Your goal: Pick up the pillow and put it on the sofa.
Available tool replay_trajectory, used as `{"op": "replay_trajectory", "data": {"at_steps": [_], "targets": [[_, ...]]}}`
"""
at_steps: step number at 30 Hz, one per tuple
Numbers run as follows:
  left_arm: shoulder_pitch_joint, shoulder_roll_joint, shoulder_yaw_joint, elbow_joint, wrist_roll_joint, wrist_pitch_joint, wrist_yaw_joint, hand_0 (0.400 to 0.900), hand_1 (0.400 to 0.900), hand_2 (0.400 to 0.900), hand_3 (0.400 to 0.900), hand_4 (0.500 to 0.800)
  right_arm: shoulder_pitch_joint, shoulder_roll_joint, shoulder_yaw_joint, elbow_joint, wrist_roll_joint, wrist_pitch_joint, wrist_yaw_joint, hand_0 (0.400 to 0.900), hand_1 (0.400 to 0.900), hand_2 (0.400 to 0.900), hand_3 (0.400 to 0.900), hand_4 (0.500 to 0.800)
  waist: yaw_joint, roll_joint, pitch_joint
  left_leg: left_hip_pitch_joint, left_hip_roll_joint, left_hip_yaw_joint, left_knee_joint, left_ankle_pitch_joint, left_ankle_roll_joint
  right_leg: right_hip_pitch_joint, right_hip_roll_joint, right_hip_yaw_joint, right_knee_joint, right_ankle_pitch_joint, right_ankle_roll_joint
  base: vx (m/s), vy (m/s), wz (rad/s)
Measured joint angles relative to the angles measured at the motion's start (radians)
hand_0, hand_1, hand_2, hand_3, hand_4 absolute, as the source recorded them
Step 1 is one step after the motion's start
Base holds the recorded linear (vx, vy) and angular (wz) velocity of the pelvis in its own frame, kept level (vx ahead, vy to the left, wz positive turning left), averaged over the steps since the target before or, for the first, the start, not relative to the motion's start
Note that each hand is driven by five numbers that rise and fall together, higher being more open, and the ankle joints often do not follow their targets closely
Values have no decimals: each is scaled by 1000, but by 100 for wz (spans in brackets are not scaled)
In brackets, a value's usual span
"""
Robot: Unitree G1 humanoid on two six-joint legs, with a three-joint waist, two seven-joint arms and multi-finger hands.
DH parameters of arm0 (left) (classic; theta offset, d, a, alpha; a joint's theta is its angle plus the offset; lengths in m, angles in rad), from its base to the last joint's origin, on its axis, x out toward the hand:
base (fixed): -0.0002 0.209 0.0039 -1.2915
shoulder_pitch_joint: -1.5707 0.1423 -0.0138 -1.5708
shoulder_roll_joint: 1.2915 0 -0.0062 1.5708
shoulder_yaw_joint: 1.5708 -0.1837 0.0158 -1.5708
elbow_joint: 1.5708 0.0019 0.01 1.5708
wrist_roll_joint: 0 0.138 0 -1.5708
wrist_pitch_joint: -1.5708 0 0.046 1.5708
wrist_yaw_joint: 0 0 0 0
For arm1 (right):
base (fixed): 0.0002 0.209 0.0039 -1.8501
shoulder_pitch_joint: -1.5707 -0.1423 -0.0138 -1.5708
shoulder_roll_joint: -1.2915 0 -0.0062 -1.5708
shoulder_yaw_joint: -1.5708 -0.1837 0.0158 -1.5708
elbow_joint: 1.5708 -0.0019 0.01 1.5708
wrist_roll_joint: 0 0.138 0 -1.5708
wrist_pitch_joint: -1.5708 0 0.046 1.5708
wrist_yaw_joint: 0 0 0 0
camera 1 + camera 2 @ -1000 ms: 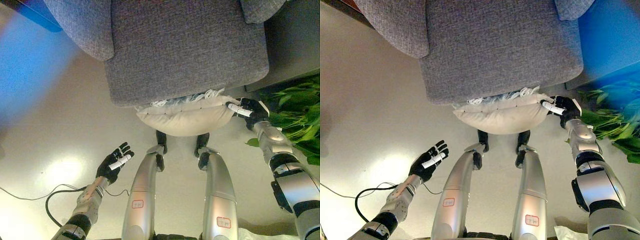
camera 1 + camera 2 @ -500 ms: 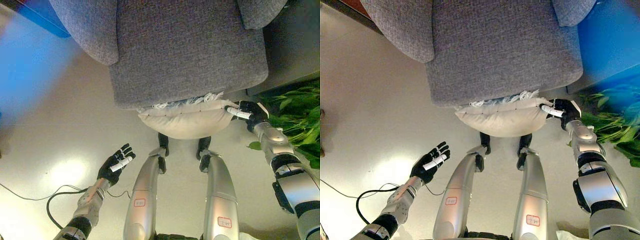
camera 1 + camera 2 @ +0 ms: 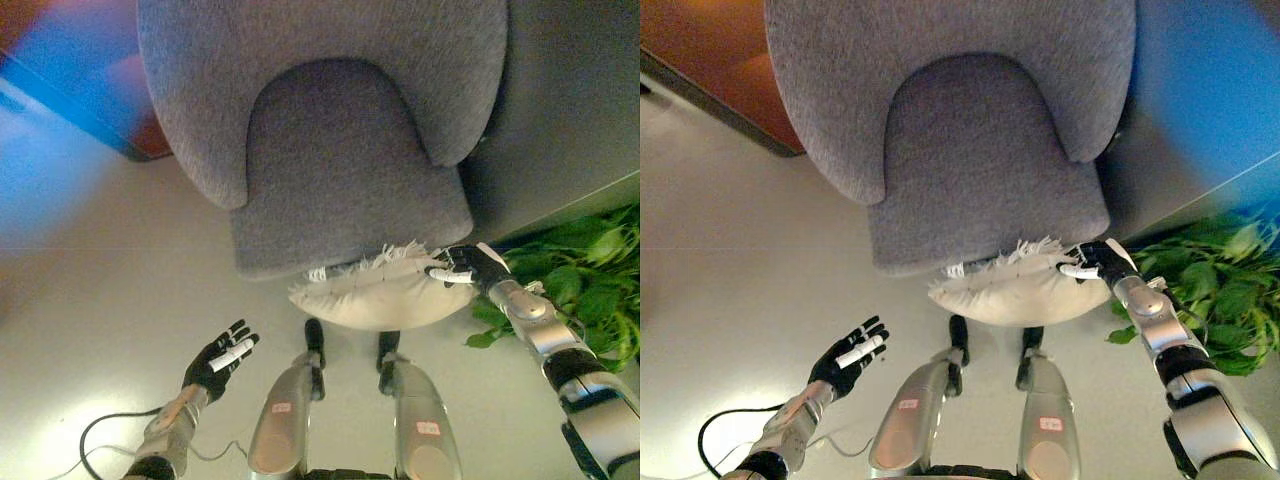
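Observation:
A cream pillow (image 3: pixel 375 298) with a white fringe hangs at the front edge of the grey sofa chair's seat (image 3: pixel 345 170), held above the floor. My right hand (image 3: pixel 465 268) is shut on the pillow's right end, its fingers pinching the fringed edge; it also shows in the right eye view (image 3: pixel 1095 263). My left hand (image 3: pixel 218 360) is open and empty, palm up, low at the left, well apart from the pillow. The pillow's top edge touches or slightly overlaps the seat's front; I cannot tell which.
A green leafy plant (image 3: pixel 570 290) stands close to my right arm. A grey wall or cabinet face (image 3: pixel 570 100) rises behind the chair on the right. Pale floor (image 3: pixel 90 290) spreads to the left of the chair.
The camera has tilted up, so the chair's backrest and arms now show. The pillow stays in my right hand at the seat's front edge. The left hand stays open.

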Motion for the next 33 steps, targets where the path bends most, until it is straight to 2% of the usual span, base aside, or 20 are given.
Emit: {"op": "replay_trajectory", "data": {"at_steps": [4,7,9,10,12,17,19,26,33], "targets": [[67,-4,111,40,68,32,23,900,900,900,900,800,57,-57,-1,-176,-84,65,76,400,400,400,400,500,-2,-77,-81,132,1,57,-106,2,0,130,19,-2,-153,57,7,139,20,-21],[81,-6,134,80,106,48,34,900,900,900,900,800,74,-96,-4,-267,-124,87,139,400,400,400,400,500,-24,-102,-165,183,-5,55,-153,2,0,190,19,-31,-220,70,14,124,31,-13],[80,-10,136,94,116,60,37,900,900,900,900,800,76,-128,-4,-317,-126,102,174,400,400,400,400,500,-27,-104,-196,216,-5,60,-173,1,-2,225,22,-37,-250,78,16,54,35,-17],[85,-16,137,106,133,65,44,900,900,900,900,800,75,-158,-4,-351,-126,106,209,400,400,400,400,500,-24,-104,-238,238,-5,70,-188,-1,-5,248,26,-38,-278,86,17,22,34,-18],[91,-19,137,124,135,65,46,900,900,900,900,800,61,-175,-2,-365,-126,105,228,400,400,400,400,500,-27,-104,-276,252,-3,75,-195,-4,-8,265,30,-39,-295,90,17,11,33,-19],[120,-31,136,166,148,67,60,900,900,900,900,800,-152,-255,140,-360,-102,114,286,400,400,400,400,500,-50,-102,-341,282,4,97,-196,-12,-16,298,39,-39,-329,102,22,-8,20,-14],[132,-36,136,192,150,72,65,900,900,900,900,800,-289,-258,235,-358,-55,125,295,400,400,400,400,500,-50,-101,-363,292,10,118,-196,-13,-21,298,37,-51,-329,105,24,-6,24,-6],[133,-58,122,206,150,92,67,900,900,900,900,800,-504,-211,376,-354,9,151,298,400,400,400,400,500,-42,-105,-415,294,13,117,-196,-13,-23,299,39,-56,-329,105,23,3,8,-1],[131,-64,100,211,148,106,68,900,900,900,900,800,-572,-121,466,-269,70,183,299,400,400,400,400,500,-8,-124,-443,296,13,110,-196,-13,-23,306,35,-79,-329,105,24,54,-13,12]]}}
